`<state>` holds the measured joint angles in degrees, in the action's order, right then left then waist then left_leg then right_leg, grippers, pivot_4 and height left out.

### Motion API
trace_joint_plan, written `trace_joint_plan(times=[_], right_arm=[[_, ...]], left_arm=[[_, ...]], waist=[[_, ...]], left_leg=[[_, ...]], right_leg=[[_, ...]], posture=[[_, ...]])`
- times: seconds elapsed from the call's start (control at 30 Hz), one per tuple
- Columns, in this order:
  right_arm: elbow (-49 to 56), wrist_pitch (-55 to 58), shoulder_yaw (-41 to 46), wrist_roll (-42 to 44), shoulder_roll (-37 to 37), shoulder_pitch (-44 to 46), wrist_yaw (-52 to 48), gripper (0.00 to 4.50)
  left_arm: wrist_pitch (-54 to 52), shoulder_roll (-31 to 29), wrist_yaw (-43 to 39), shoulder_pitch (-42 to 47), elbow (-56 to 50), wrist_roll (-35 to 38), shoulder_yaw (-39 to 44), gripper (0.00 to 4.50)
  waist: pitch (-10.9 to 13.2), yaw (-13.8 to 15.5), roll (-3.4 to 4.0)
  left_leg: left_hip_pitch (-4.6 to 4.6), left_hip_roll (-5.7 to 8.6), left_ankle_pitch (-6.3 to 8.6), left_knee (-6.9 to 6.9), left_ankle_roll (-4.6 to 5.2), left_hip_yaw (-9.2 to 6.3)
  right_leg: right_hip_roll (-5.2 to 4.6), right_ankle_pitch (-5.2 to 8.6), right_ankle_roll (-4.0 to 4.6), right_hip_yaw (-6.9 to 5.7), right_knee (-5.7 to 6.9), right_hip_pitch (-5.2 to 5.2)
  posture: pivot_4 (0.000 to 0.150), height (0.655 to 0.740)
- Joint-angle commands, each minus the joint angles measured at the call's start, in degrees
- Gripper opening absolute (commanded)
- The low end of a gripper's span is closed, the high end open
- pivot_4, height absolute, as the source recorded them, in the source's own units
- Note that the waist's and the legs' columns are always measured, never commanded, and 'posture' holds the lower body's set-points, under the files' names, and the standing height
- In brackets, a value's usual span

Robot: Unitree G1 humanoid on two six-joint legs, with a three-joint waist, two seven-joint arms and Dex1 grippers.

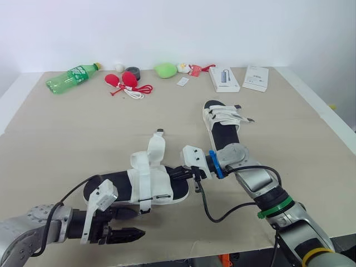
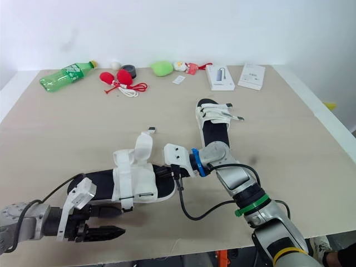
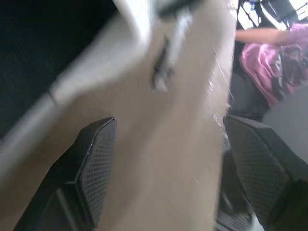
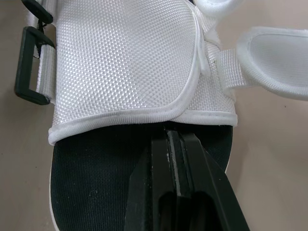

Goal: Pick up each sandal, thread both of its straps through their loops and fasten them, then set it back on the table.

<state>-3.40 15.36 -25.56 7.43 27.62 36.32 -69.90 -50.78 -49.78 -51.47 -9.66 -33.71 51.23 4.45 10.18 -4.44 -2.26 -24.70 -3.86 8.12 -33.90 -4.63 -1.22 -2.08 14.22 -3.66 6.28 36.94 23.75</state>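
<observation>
The near black-soled sandal with white woven straps (image 1: 149, 183) lies flat on the tan surface (image 1: 61, 139), with one strap standing up loose. The right end effector (image 4: 174, 139) is pinched narrow, its tips on the black footbed at the edge of the white upper. The left end effector (image 3: 169, 124) gapes wide near the sandal's other end. A second matching sandal (image 1: 222, 119) lies farther back.

The sandal (image 4: 86, 183) has a white cloth strap (image 4: 125, 62) with a bumpy woven look. Its black footbed is dull, fine and rough. The loop (image 4: 29, 72) is smooth black plastic. The table (image 1: 67, 133) is smooth and dull. The green bottle (image 1: 72, 78) is shiny plastic. The left gripper (image 3: 168, 159) has dull black pads (image 3: 96, 159) with a crisscross pattern, like rubber.
</observation>
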Motion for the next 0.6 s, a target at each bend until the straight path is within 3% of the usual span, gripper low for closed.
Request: trace_joint_plan(times=[0.03,0.6], right_arm=[[-1.4,1.8,-1.3,-2.7,1.3,-1.7,0.5,0.0],[-3.5,0.3,-0.6,-3.6,0.0,-0.9,1.8,0.0]], left_arm=[[1.5,1.9,0.7,1.7,-0.4,-0.6,-1.4,3.67],[2.5,9.1,2.0,10.5,4.9,-4.9,-6.6,3.67]], waist=[[0.0,0.0,-0.01],[0.0,0.2,0.0]], left_leg=[[-0.01,0.0,-0.01,0.0,0.02,-0.01],[0.03,0.02,-0.03,-0.28,0.08,-0.05]], right_leg=[[0.01,0.0,0.0,0.0,0.0,0.0],[0.01,0.02,-0.05,0.0,0.0,-0.26]], posture=[[0.15,0.74],[0.15,0.74]])
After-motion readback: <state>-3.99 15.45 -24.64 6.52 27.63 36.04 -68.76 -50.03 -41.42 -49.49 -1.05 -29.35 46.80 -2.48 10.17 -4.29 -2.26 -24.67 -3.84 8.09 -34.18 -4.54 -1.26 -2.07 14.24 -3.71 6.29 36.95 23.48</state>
